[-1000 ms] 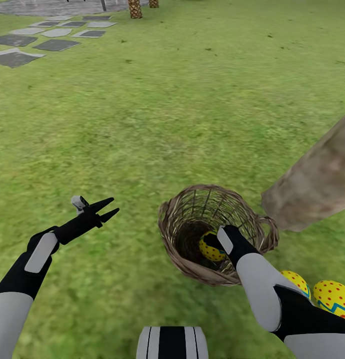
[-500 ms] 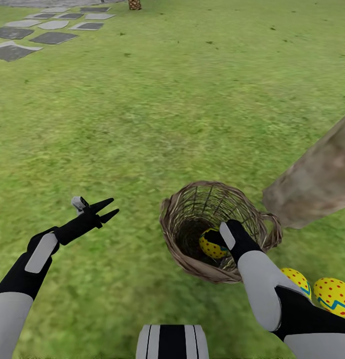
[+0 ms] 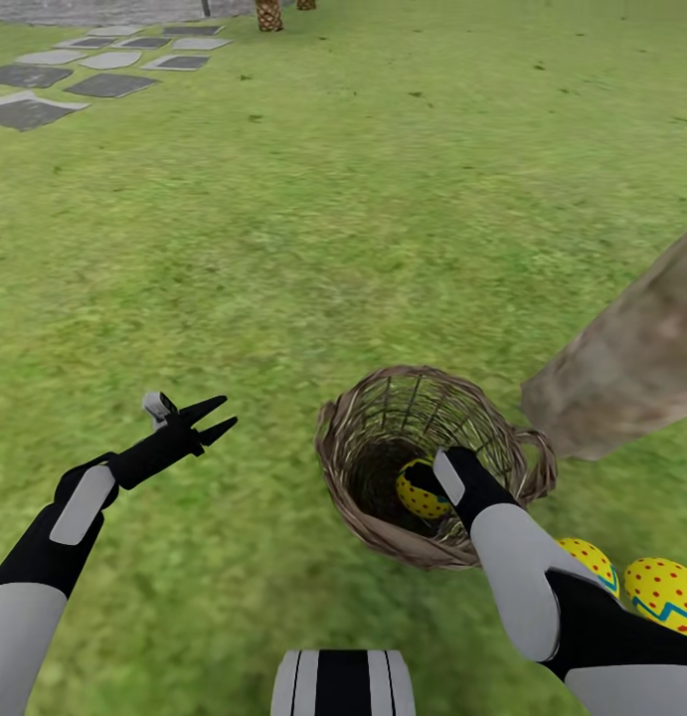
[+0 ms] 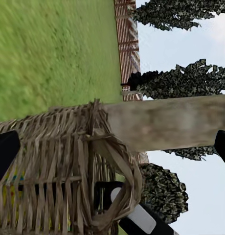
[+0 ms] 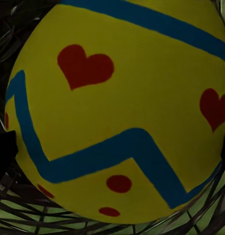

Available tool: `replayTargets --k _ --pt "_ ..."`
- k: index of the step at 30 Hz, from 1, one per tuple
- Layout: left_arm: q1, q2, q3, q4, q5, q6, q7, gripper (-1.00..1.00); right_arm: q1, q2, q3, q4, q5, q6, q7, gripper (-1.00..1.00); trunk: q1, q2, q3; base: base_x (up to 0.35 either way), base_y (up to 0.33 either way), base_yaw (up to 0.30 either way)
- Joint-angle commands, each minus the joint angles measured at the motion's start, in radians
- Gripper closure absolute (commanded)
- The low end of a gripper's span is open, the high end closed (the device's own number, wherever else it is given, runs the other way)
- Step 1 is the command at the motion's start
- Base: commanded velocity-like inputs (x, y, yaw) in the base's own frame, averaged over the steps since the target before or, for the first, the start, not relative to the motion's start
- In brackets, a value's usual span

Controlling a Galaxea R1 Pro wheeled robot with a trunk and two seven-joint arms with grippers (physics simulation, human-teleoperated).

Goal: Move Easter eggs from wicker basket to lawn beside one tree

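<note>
This is looking like a home garden, outdoors. A wide green lawn is covering almost all the ground, and flat grey stepping stones are lying in the grass at the far left. A thick pale tree trunk is standing on the lawn. In the left wrist view, a brown wooden fence is closing the yard, with dark trees rising behind it against the sky.

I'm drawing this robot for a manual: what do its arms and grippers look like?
Both arms have glossy white-grey rounded forearms joined to black wrist sections, each carrying a pale grey oblong panel. The left gripper is black with two slim pointed fingers and a small grey knob behind them. The right gripper is black too. No loose cables show.
</note>
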Motion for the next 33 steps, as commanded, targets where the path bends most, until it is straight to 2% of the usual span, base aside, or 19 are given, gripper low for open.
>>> replayTargets --k 1,29,33 --pt "0.0 0.0 0.0 0.0 0.002 0.005 -0.001 -1.0 0.001 0.0 -0.004 0.018 -0.006 0.0 -0.006 1.0 0.001 0.0 -0.001 0.0 0.0 0.0" --pt "0.0 0.001 0.002 -0.002 -0.001 0.006 0.006 -1.0 0.001 0.0 0.001 0.019 -0.006 0.007 0.005 1.0 -0.012 0.006 0.104 -0.023 0.0 0.0" --pt "0.0 0.001 -0.001 -0.002 -0.001 0.006 0.006 -1.0 0.001 -0.004 0.002 0.018 -0.005 0.011 0.109 1.0 -0.013 0.007 0.119 0.0 0.0 0.0"
